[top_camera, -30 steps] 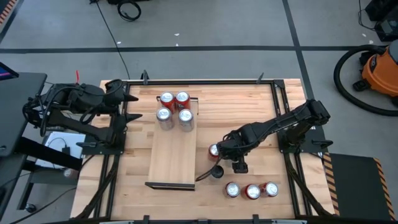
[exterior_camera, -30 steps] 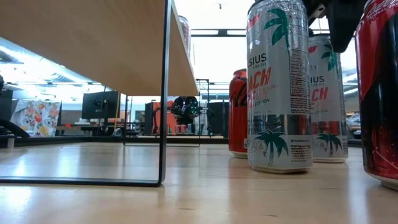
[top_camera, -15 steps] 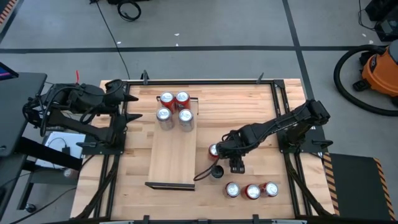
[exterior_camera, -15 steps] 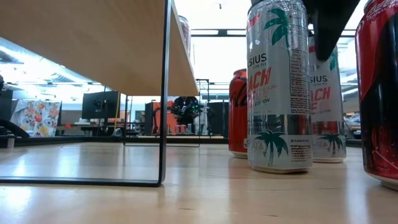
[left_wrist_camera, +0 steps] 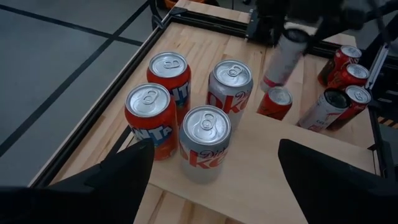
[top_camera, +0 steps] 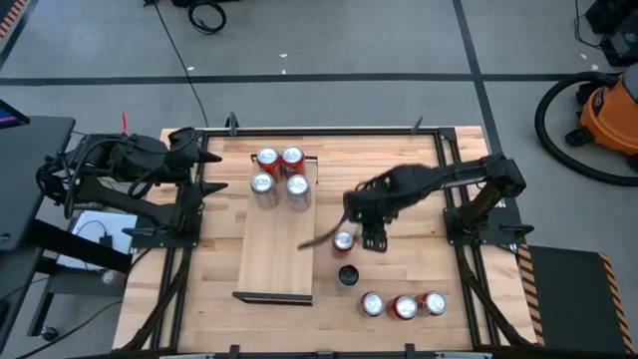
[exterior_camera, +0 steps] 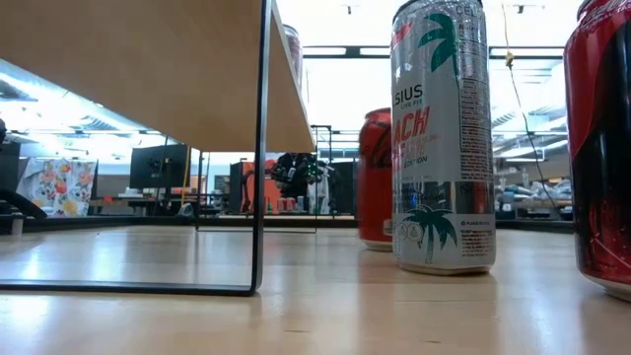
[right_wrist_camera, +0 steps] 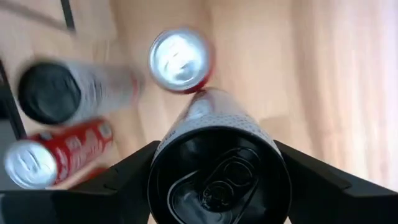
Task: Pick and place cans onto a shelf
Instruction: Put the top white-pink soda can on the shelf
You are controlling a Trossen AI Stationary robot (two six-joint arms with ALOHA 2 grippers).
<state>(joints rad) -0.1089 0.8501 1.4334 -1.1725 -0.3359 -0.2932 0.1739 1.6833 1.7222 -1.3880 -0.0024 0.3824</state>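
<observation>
Transport is the step in hand; the right gripper (top_camera: pixel 361 225) pinches a silver can (right_wrist_camera: pixel 219 163) between its fingers and carries it in the air just beside the shelf's (top_camera: pixel 280 249) right edge, above a red can (top_camera: pixel 344 240) standing on the table; a dark-topped can (top_camera: pixel 347 275) and a row of three cans (top_camera: pixel 403 305) wait on the table farther to that side of the shelf, near its front end; four cans (top_camera: pixel 280 176) already stand clustered at the shelf's far end; the left gripper (left_wrist_camera: pixel 211 180) waits beyond the shelf's left edge, fingers spread and empty; next, I judge, the carried can must travel over the board and come down upright on bare wood beside the cluster without knocking it.
</observation>
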